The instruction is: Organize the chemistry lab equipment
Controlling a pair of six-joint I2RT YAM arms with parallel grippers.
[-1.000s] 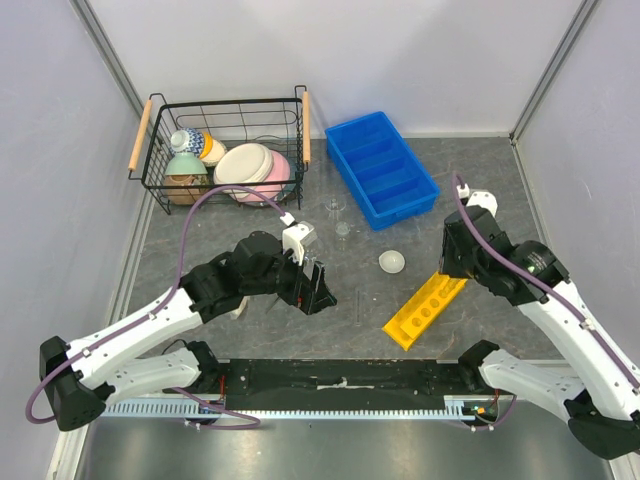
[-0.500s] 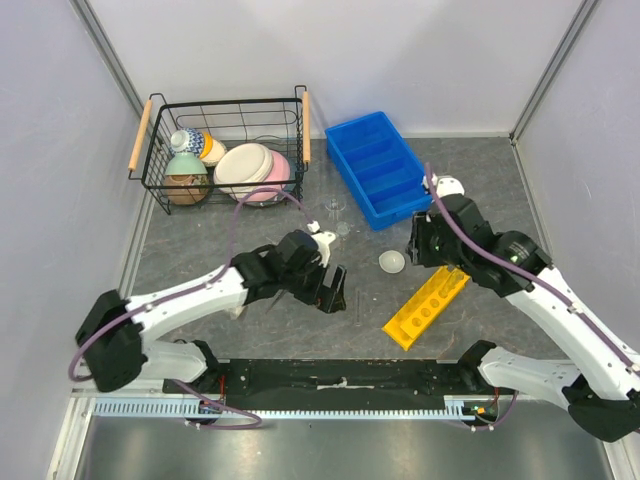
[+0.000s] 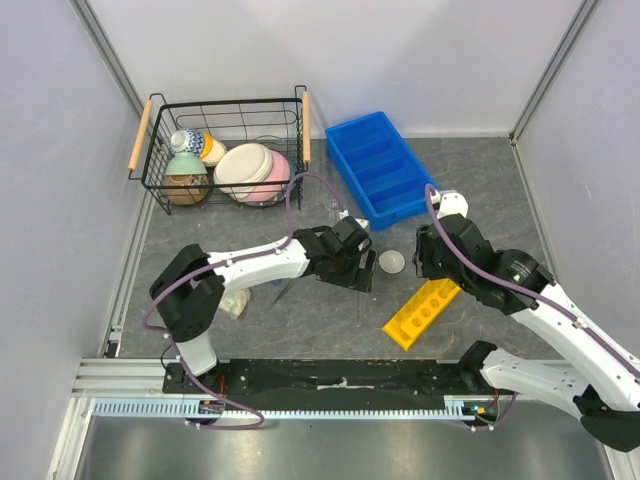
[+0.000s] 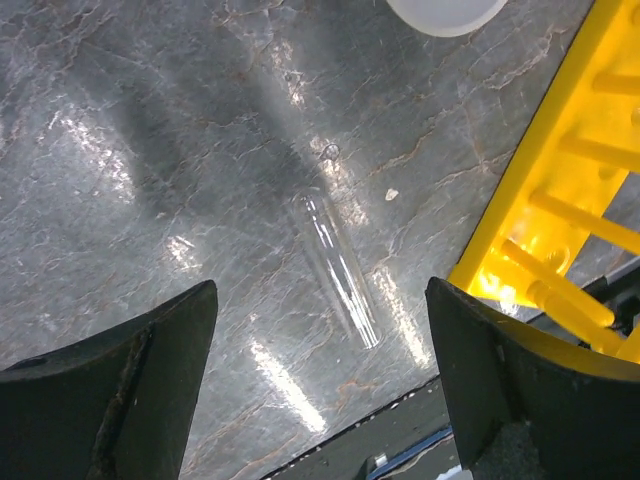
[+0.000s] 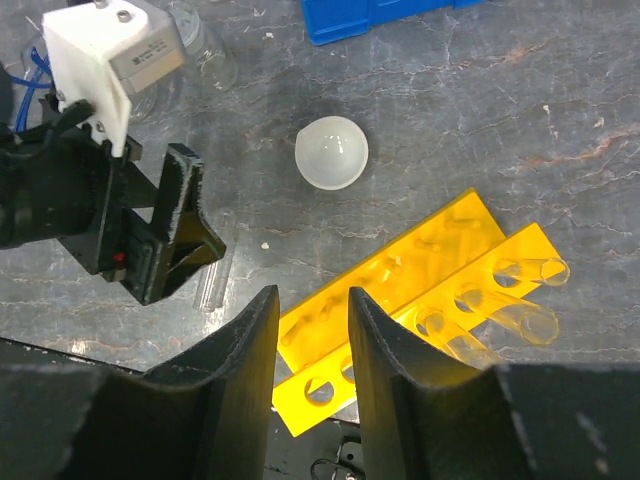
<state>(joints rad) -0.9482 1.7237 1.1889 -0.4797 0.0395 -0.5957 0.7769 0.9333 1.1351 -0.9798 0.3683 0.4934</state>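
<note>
Two end effectors: the left end effector (image 4: 320, 300) hangs with jaws spread wide and empty. The right end effector (image 5: 312, 300) has its jaws partly apart, with nothing between them.
Task thing: a clear test tube (image 4: 335, 265) lies flat on the table (image 3: 500, 180), toward the middle of the near edge. It sits between and below the left fingers; I cannot tell if they touch the surface.
Slip risk: the tube is smooth, round and low, so jaws closing a little off its axis would likely roll it away or squirt it out.
Breakage risk: thin glass may crack if it is pressed into the table or clamped too hard.
Rack risk: the yellow rack (image 4: 560, 200) lies just beside the tube on the near-right side, so the outer finger could knock it askew.
Arm clash: the right end effector hovers over the rack (image 5: 420, 290), close to the left one. A move by either arm could bring them together.
Dish: the white dish (image 3: 391, 262) sits just beyond the tube and is easily nudged.
Glassware: small glass vessels (image 5: 205, 50) stand beyond the left wrist, toward the far edge.
Far edge: the wire basket (image 3: 225, 150) of bowls fills the far-left corner. The blue tray (image 3: 380, 168) is beside it; both are well clear.
</note>
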